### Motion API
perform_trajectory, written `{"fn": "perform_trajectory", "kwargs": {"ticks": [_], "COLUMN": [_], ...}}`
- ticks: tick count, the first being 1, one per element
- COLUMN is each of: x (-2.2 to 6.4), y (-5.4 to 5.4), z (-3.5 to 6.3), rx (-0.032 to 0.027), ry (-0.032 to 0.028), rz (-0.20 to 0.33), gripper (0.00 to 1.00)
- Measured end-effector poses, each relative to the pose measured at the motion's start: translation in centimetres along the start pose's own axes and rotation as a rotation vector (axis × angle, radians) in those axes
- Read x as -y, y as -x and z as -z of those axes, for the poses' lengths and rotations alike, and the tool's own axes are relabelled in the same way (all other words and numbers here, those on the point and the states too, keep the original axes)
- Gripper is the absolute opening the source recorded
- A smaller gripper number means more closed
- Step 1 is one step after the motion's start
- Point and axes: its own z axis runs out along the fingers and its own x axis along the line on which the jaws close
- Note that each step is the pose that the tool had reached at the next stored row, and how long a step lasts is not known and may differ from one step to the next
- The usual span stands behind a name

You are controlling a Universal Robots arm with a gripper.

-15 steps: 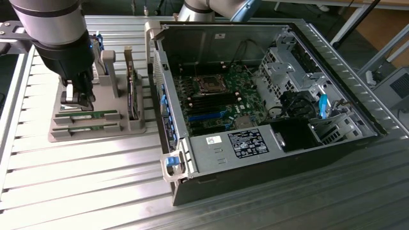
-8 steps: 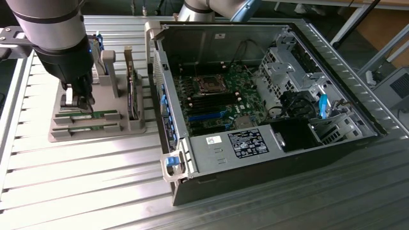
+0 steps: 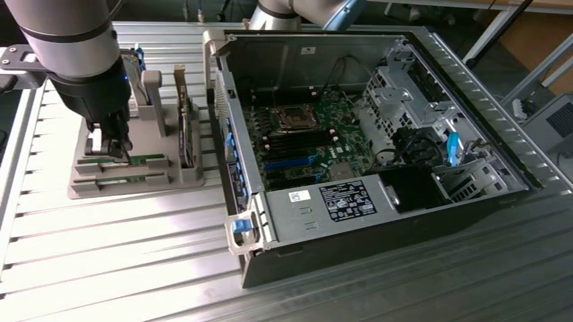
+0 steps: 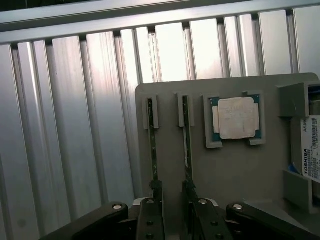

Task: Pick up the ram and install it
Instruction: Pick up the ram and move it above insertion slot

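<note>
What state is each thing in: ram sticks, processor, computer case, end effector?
Thin green ram stick nearer the processor: on edge in grey plastic holder slot, ungripped.
Second green ram stick: same.
Square silver processor chip: flat in holder recess.
Dark metal computer case: on its side, open.
End effector: open, at the sticks' ends, holding nothing.

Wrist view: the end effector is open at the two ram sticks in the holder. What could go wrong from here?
1. The fingertips of the open end effector seem to line up with one ram stick and the second stick, not either side of one; it might strike their edges or squeeze both.
2. The sticks stand close together in the grey holder, so a skewed grip might jam one in its slot.
</note>
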Motion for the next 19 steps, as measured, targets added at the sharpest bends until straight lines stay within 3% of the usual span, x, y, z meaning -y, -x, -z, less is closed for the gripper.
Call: {"fn": "perform_trajectory", "kwargs": {"ticks": [12, 19], "x": [-0.06, -0.03], "y": [-1.3, -1.6], "z": [-1.76, -2.18], "rx": [-0.0002, -0.0001], "ry": [0.0001, 0.0001], "rz": [0.0, 0.0], "gripper": [0.29, 0.29]}}
